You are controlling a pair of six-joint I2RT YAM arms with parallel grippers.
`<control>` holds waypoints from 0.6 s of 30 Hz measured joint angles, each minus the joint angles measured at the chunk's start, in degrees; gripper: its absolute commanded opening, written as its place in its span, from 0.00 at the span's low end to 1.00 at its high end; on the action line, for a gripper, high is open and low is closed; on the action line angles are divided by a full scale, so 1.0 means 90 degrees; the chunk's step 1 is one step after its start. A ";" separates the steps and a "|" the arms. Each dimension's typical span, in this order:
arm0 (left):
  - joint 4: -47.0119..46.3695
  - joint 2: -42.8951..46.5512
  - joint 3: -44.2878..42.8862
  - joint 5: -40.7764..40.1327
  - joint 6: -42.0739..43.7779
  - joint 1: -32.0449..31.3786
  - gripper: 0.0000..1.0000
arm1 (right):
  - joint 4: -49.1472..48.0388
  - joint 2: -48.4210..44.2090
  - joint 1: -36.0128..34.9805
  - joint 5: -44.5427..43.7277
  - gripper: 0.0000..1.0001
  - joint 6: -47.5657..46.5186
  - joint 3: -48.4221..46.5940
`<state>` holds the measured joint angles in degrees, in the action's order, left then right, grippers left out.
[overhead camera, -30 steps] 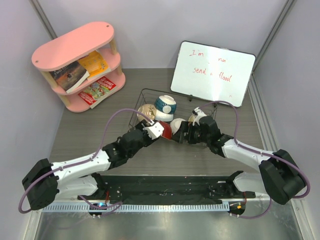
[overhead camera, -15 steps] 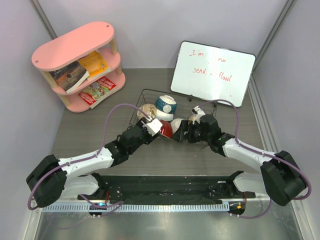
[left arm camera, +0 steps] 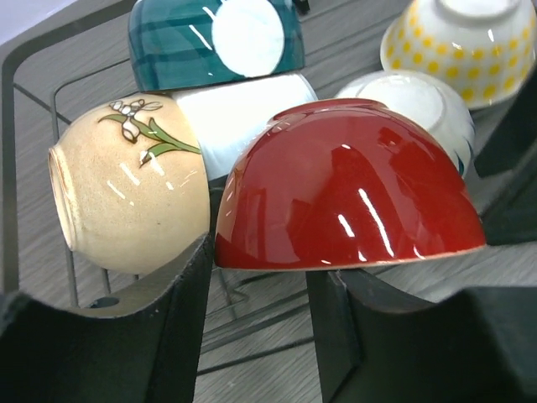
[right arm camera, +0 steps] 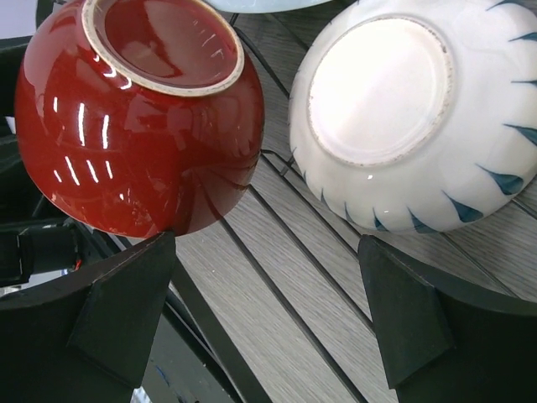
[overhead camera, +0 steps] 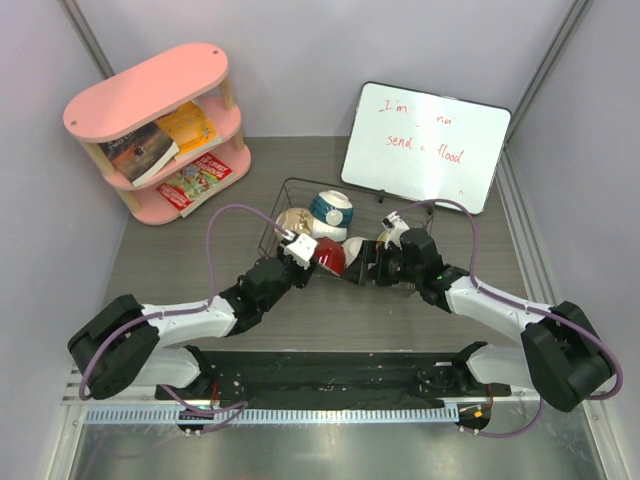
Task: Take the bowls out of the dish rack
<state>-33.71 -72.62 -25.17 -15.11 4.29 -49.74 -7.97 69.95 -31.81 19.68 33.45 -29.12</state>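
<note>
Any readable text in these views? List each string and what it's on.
"I'm", a faint gap, "na": red marker, top line of the white rectangular whiteboard.
"send", a faint mark, "flood": second line, same whiteboard.
Book covers on the pink oval shelf: too small to read.
Ceramic bowls: patterns only, no lettering.

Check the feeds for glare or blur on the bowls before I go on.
Left wrist: red bowl sharp, thin white glints only; the near gripper fingers are dark and soft. Right wrist: streaky glints on the red bowl, and the white ribbed bowl has a bright foot, near washed out. Top external: even light, no glare, dish rack small but sharp.
</note>
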 measured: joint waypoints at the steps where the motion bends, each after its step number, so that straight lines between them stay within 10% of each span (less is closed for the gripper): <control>1: -0.0172 -0.0083 0.0036 -0.0039 -0.0078 0.0000 0.42 | 0.0000 0.0002 0.0000 0.0027 0.97 0.0005 -0.0005; 18: -0.0879 -0.0551 0.0051 -0.0483 -0.0255 0.0012 0.00 | -0.0104 0.0124 0.0007 0.0199 0.97 0.0117 -0.0044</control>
<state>-41.63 -77.58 -24.71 -19.46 2.00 -49.63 -8.91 71.07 -31.75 21.47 34.50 -29.52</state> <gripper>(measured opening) 0.077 0.973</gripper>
